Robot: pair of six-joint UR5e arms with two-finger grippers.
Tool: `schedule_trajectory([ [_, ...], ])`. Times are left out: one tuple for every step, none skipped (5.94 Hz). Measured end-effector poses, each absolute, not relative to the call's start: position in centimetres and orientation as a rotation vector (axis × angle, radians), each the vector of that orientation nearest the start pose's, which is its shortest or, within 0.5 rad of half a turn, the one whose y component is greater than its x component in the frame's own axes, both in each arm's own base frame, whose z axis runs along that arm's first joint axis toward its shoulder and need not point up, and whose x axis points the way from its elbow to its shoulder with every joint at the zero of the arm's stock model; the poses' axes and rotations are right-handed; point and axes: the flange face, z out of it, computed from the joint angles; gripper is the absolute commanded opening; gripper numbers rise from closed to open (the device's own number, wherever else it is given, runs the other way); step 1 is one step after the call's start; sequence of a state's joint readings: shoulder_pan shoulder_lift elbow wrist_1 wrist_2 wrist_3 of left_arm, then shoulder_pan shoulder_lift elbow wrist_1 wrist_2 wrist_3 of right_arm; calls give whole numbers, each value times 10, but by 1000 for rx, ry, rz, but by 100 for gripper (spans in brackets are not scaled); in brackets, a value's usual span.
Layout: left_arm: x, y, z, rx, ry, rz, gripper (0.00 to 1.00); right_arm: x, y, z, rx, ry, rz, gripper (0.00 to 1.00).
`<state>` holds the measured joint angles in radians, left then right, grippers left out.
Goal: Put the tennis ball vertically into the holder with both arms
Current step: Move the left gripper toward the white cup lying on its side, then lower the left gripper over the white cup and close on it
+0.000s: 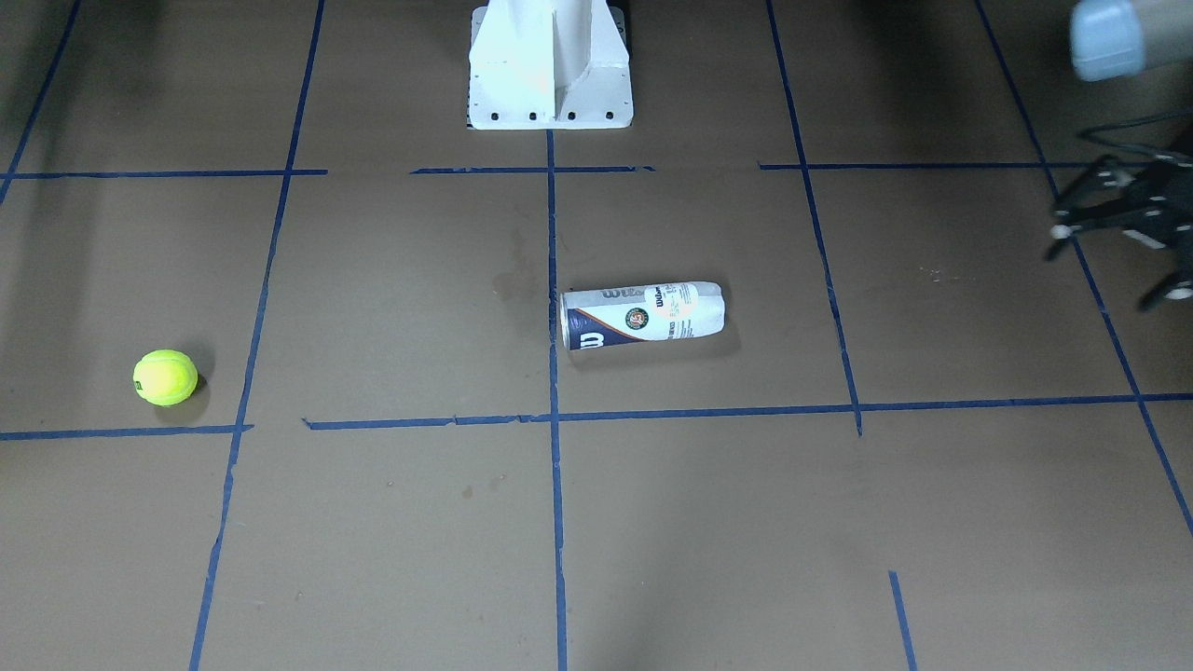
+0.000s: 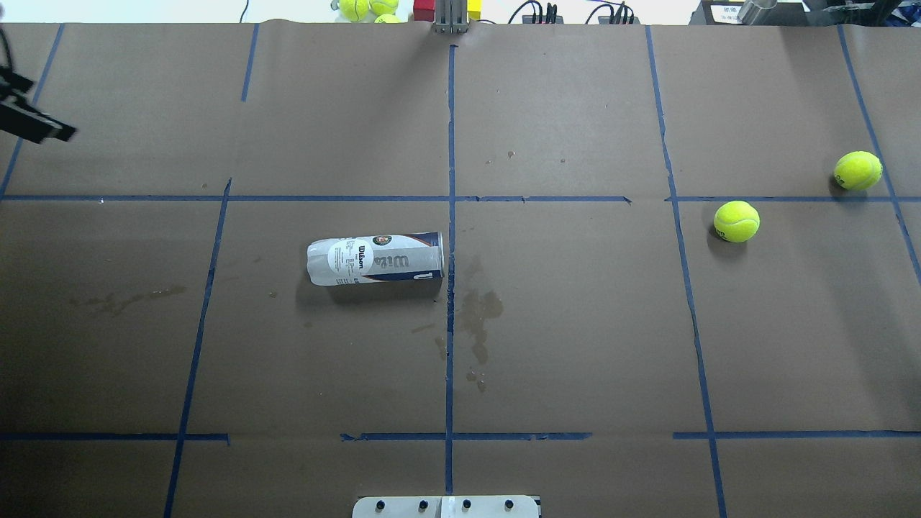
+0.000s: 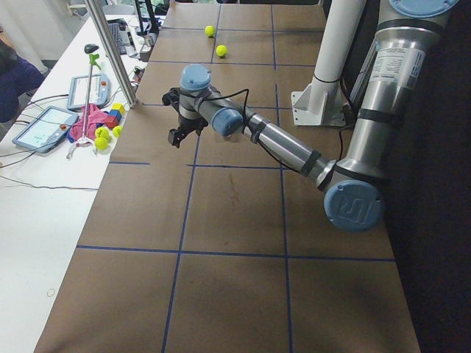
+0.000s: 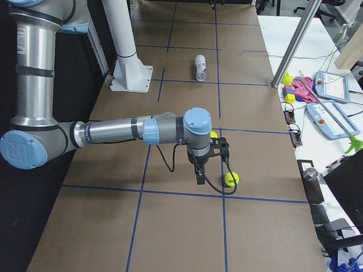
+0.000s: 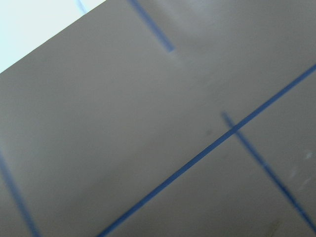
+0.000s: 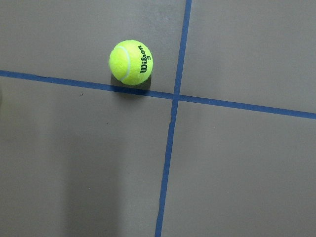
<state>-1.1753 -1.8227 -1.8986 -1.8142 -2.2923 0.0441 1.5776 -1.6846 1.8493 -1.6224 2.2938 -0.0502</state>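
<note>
Nothing is done yet. The holder lies on its side mid-table, and a tennis ball sits loose near the right gripper, whose fingers are spread wide. The left gripper hangs wide and empty. Uprighting, picking and inserting seem left.

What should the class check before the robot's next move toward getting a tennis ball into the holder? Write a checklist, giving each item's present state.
1. Holder upright: not ok, it lies on its side.
2. Tennis ball nearer the holder lying free: ok.
3. Farther tennis ball lying free: ok.
4. Left gripper empty, jaws open: ok.
5. Right gripper with jaws open: ok.
</note>
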Motion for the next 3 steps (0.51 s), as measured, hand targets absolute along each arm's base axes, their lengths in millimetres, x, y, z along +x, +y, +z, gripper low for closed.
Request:
schedule_trajectory([
  [199,-535,293,734,863,784,100,70,-445,583,129,-725,-82,100],
  [241,-529,249,797,885,856,100,70,-444,583,129,-730,-82,100],
  [293,-512,210,847,902,934,100,70,-444,583,131,-732,-82,100],
])
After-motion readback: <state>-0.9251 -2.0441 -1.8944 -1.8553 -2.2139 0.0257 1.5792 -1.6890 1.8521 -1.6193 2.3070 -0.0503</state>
